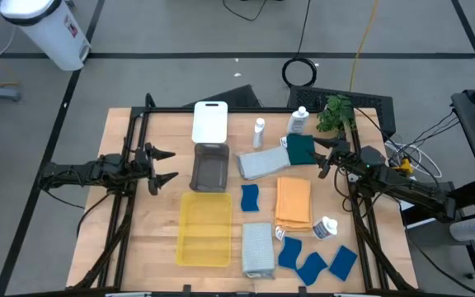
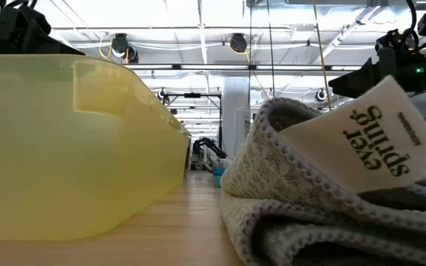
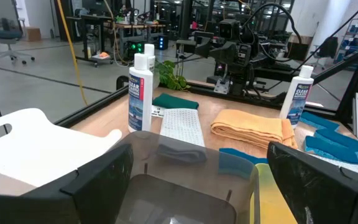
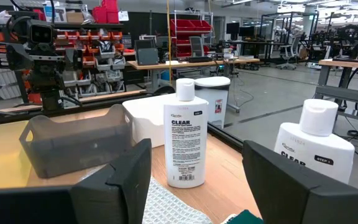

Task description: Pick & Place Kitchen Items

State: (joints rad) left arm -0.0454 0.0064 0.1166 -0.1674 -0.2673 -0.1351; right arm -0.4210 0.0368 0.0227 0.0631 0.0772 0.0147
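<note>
Left pincer (image 1: 165, 166), fingers spread wide, empty, hovers over the wooden counter (image 1: 130, 223) just left of the grey translucent plastic tray (image 1: 210, 167).

Trays, two, and a cutting board, in a column: white rectangular board with handle slot (image 1: 209, 121) farthest back, grey in the middle, yellow translucent tray (image 1: 205, 228) nearest the front.

Folded cloths, four: pale grey waffle cloth (image 1: 263, 162) right of the grey tray; a second pale grey cloth (image 1: 256, 249) at the front beside the yellow tray, with a paper band reading "ever spring" in the low view; orange folded cloth (image 1: 293, 201) mid-counter; dark teal cloth (image 1: 301, 148) just under the right pincer's reach.

Blue wavy-edged sponges, four: one (image 1: 250, 197) between grey cloth and orange cloth, three in a cluster (image 1: 313, 257) at front right.

White bottles, three: slim bottle (image 1: 260, 132) labelled "CLEAR" upright at the back, wider bottle (image 1: 299, 120) right of it, third bottle (image 1: 326, 228) upright beside the orange cloth.

Green leafy plant (image 1: 334, 113) at back right.

Right pincer (image 1: 322, 157), fingers parted and gripping nothing, sits at the teal cloth's right edge.
</note>
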